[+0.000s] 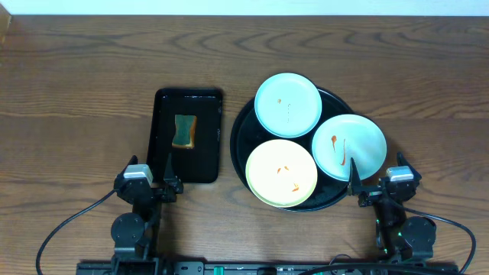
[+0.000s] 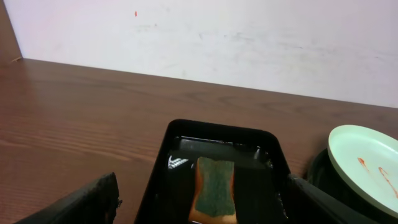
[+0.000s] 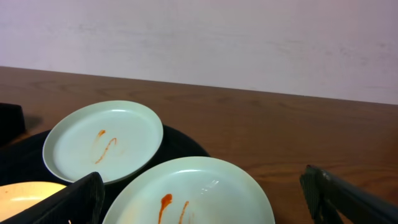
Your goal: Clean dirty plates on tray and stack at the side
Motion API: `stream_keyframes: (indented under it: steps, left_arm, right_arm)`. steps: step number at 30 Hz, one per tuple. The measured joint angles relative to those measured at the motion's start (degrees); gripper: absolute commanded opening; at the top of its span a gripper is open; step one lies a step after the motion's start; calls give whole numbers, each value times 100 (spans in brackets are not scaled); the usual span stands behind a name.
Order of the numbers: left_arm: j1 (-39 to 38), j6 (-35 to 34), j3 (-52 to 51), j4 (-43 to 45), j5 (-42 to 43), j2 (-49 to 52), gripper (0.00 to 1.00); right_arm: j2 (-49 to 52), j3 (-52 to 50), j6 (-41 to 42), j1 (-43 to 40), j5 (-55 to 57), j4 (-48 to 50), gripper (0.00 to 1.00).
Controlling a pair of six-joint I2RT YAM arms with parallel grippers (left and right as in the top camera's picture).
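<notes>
Crowding tray (image 1: 240,142) rim: three plates (image 1: 287,105) (image 1: 348,146) (image 1: 281,173) | left end effector (image 2: 202,180), right end effector (image 3: 203,174): spread wide

Count on the tabletop (image 1: 76,92): 8 items, 4 kinds.
Plates, 3: 2 pale blue, the back blue plate (image 1: 287,105) and the right blue plate (image 1: 348,146), plus 1 yellow plate (image 1: 281,173); all 3 have orange-red smears. Trays, 2: 1 round tray (image 1: 240,136) and 1 rectangular tray (image 1: 164,156), both black. Sponge (image 1: 184,131): 1, green on top. Arms, 2: left arm (image 1: 136,189) and right arm (image 1: 399,187), 2 fingers (image 2: 74,205) each.
</notes>
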Motion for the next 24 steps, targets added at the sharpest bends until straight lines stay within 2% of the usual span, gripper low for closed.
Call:
stream_keyframes:
  steps: [10, 16, 19, 24]
  left_arm:
    - [0, -9, 0, 0, 0, 0, 84]
    - [0, -295, 190, -391, 2, 94, 84]
    - [0, -490, 400, -903, -7, 402, 84]
    - [0, -638, 1150, -1484, -24, 1412, 84]
  right_arm:
    - [0, 0, 15, 0, -2, 2, 99]
    - [0, 0, 586, 0, -2, -20, 99]
    - [9, 61, 887, 0, 7, -208, 99]
    - [332, 595, 1102, 2, 20, -1165, 99]
